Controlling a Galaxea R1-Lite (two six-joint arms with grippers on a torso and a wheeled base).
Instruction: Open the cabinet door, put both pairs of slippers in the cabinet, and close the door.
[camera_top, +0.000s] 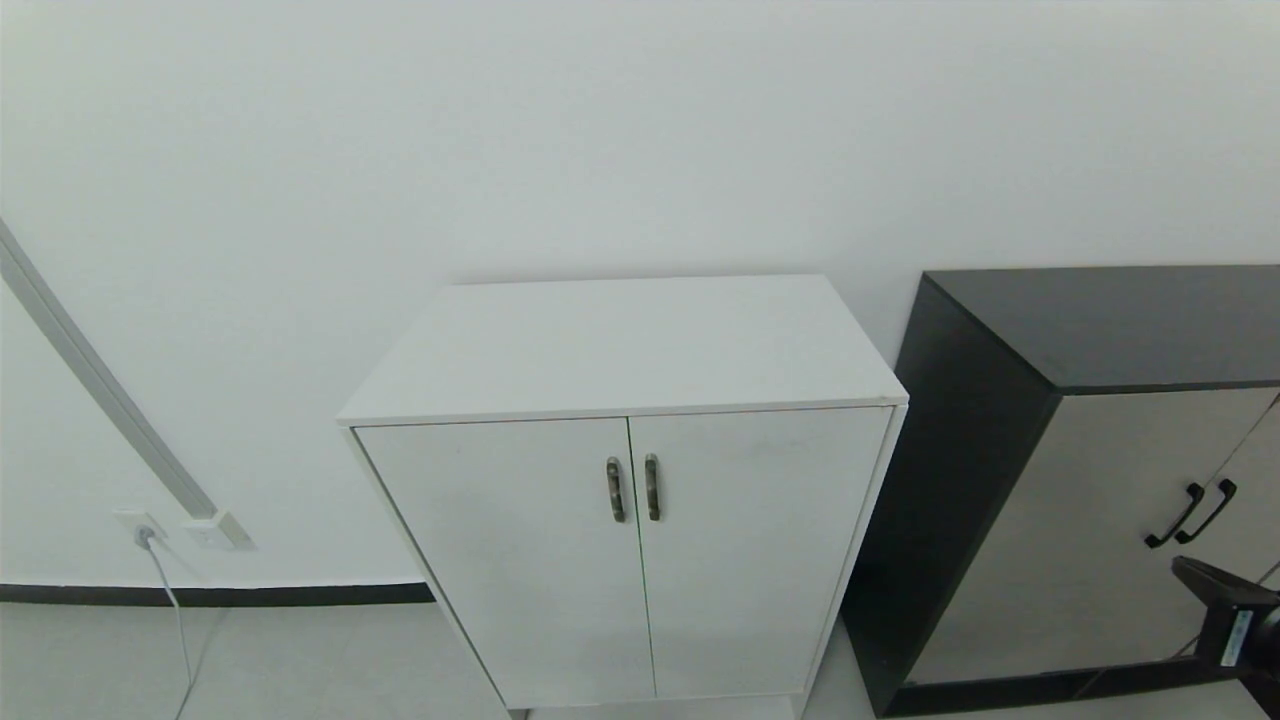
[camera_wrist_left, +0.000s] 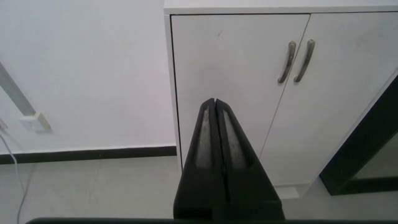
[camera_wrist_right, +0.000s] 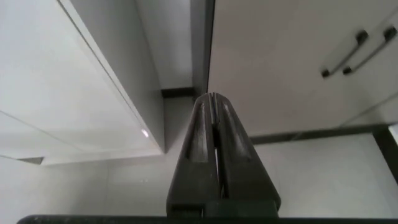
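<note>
White cabinet (camera_top: 620, 340) mid-frame, doors (camera_top: 520, 560) closed, probably light, rigid; hook a slim centre handle (camera_top: 614, 489); left gripper (camera_wrist_left: 215, 107) and right gripper (camera_wrist_right: 213, 99) both pinched together, empty.

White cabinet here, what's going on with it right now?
Nothing is being handled yet. The white cabinet has both doors closed. The left gripper, shut and empty, is in front of the left door, apart from it. The right gripper, also shut and empty, is low down, pointing toward the gap between the white cabinet and the black cabinet.
</note>
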